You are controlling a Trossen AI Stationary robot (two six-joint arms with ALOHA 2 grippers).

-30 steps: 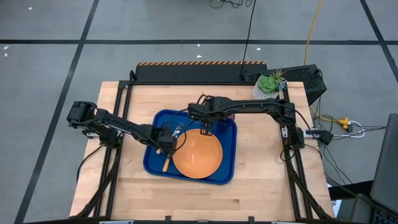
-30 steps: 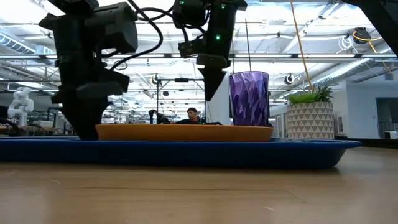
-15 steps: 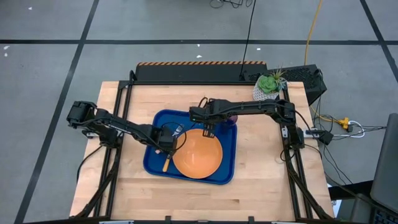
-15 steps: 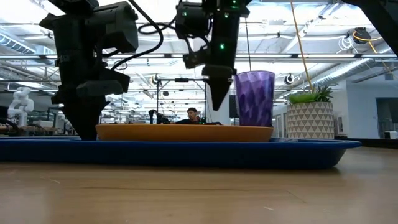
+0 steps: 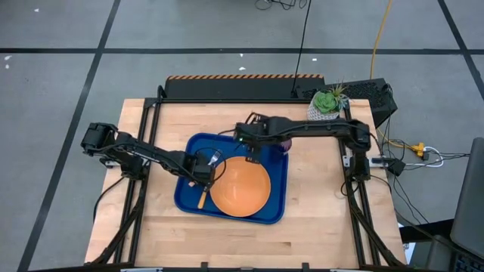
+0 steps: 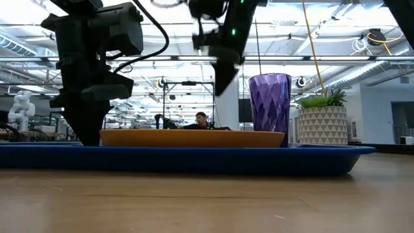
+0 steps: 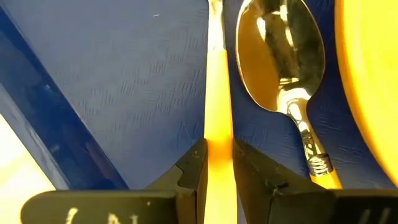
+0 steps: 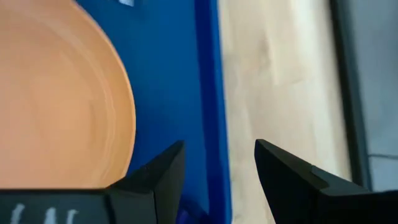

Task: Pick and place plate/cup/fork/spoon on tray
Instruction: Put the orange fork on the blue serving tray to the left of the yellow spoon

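The blue tray (image 5: 189,198) lies mid-table with the orange plate (image 5: 240,187) in it. The purple cup (image 6: 270,107) stands upright at the tray's far right, partly under my right arm in the high view (image 5: 283,143). The fork (image 7: 217,93) and the spoon (image 7: 280,56) lie side by side on the tray floor, left of the plate. My left gripper (image 5: 204,180) is low over the tray's left part, shut on the fork. My right gripper (image 5: 250,157) is open and empty above the plate's far rim, left of the cup (image 6: 223,84). My left gripper pinches the fork's orange handle (image 7: 217,155) between its two fingers (image 7: 193,171), partway along it. The fingers come from above, pointing down, and lie across the handle. The fork lies flat along the tray floor, its handle end (image 5: 201,200) toward the near edge.
A white pot with a green succulent (image 5: 327,104) stands at the table's far right corner. The tray's far lip and bare wood (image 8: 273,62) lie under my right gripper's view. Bare wood surrounds the tray.
My right gripper has dipped beside the cup, then risen. The cup has shifted a little toward the table's right and stays upright on the tray.
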